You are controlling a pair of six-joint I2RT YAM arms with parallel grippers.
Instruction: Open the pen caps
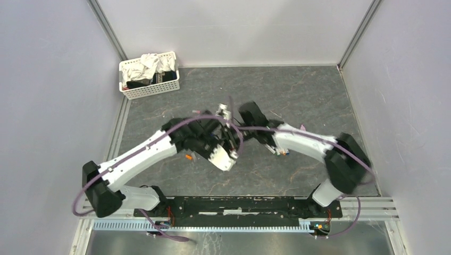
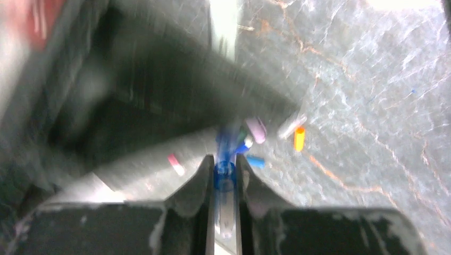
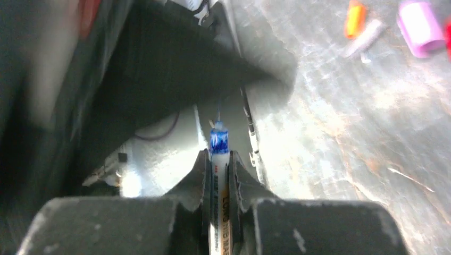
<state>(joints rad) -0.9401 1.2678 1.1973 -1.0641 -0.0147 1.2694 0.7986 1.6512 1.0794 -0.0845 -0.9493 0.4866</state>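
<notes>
My left gripper (image 2: 224,159) is shut on a translucent blue pen cap (image 2: 224,174). My right gripper (image 3: 218,154) is shut on a white pen barrel (image 3: 219,199) whose blue tip (image 3: 218,142) and thin bare nib stick out past the fingers. The two grippers meet nose to nose above the table's middle (image 1: 232,127). Loose caps lie on the table below: a purple cap (image 2: 256,130), an orange cap (image 2: 299,138) and a blue cap (image 2: 256,161). The right wrist view also shows an orange cap (image 3: 355,18) and a purple cap (image 3: 420,27). The left wrist view is motion-blurred.
A white basket (image 1: 149,90) holding cloths stands at the back left. A loose whitish cap (image 3: 364,38) lies by the orange cap. An orange cap (image 1: 188,157) lies under the left arm, and white pens (image 1: 282,152) lie under the right arm. Walls enclose the table.
</notes>
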